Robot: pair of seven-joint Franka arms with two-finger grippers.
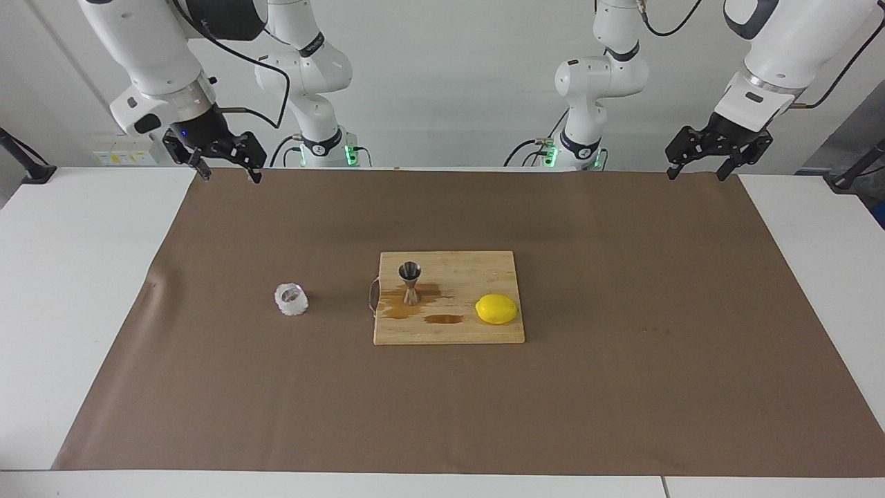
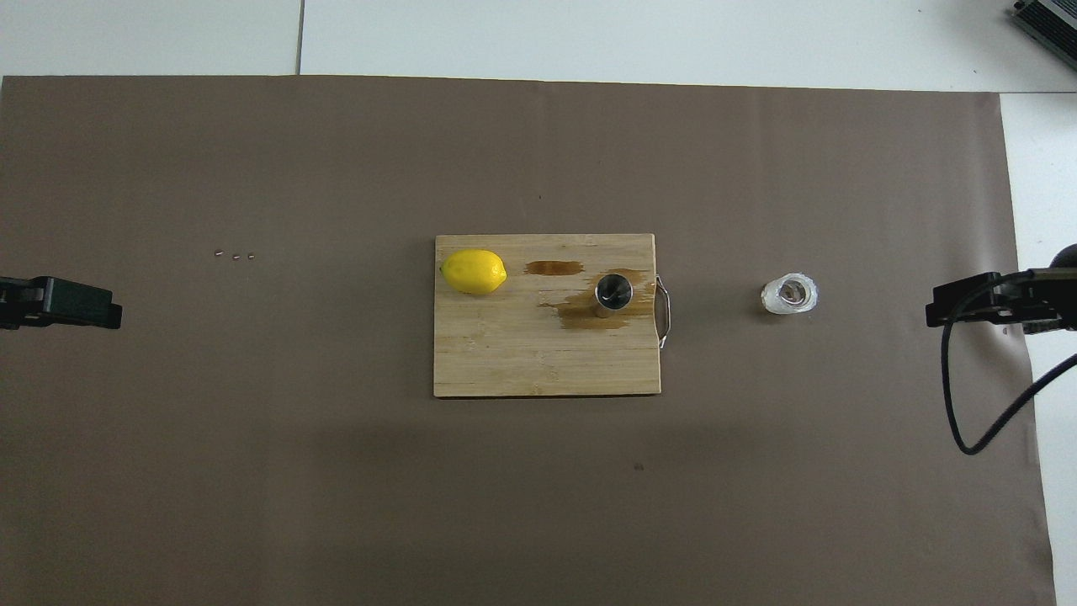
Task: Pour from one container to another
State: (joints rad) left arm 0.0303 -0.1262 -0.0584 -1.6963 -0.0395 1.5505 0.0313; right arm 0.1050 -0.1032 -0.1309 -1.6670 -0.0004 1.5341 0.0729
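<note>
My right gripper (image 1: 227,164) hangs high at my right end, fingers spread, nothing between them. My left gripper (image 1: 698,163) waits raised at my left end, fingers apart and empty too.

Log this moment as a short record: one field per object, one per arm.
glass cup: upright on the brown mat, off the board, toward the right arm's end
jigger: upright on the cutting board, in a brown wet patch
lemon: on the board, toward the left arm's end
right gripper: raised over the mat's right end, jaws open, holding nothing
left gripper: waits raised over the mat's left end, jaws open, holding nothing
</note>
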